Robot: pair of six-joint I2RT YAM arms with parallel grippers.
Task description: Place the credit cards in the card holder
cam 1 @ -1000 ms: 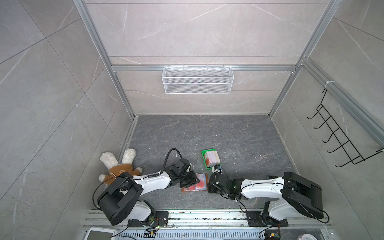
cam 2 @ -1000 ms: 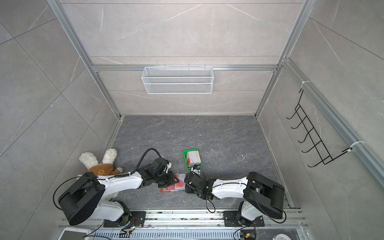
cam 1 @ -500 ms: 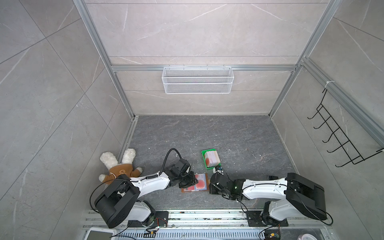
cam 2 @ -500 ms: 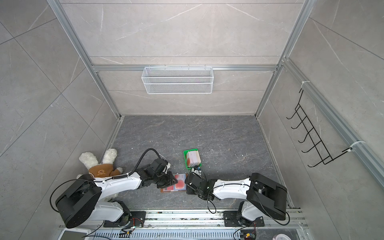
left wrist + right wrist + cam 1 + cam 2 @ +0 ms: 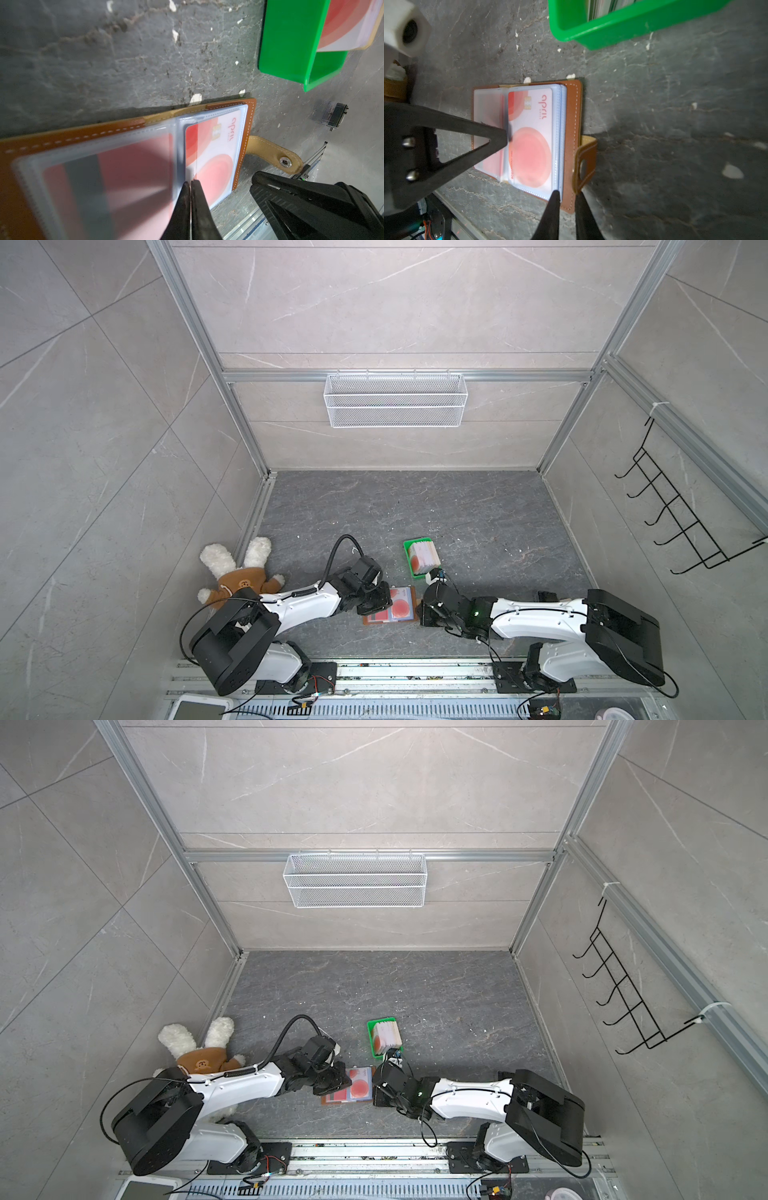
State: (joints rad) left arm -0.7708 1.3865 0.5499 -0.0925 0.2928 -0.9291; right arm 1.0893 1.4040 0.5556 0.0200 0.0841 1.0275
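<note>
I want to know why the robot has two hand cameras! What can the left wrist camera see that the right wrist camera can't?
Only the left wrist view shows the dark stripe on the red card in its clear sleeve, and the round red faces of the spare cards in the green tray.
Only the right wrist view shows the left arm's white camera block and the stacked sleeve edges.
Both show the open card holder, its snap tab, the red-circle card and the shut left end effector.

Pale grey tiled walls surround a dark veined stone floor.
</note>
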